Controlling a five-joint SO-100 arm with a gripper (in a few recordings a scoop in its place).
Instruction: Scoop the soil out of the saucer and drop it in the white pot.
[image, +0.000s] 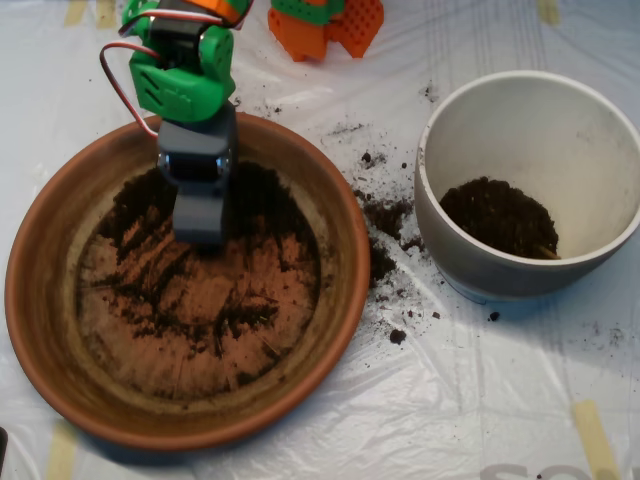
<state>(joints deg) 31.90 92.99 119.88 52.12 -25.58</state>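
The terracotta saucer (50, 300) lies at the left, holding a thin, smeared layer of dark soil (255, 210) that is thickest along its upper part. My grey scoop (200, 222) hangs from the green arm (185, 75) and points down into the upper middle of the saucer, its tip in or just above the soil. The white pot (610, 110) stands at the right with a dark clump of soil (497, 215) in its bottom.
Crumbs of spilled soil (385, 215) lie on the white plastic sheet between saucer and pot. An orange plastic part (325, 25) sits at the top edge. Strips of tape (592, 430) hold the sheet down.
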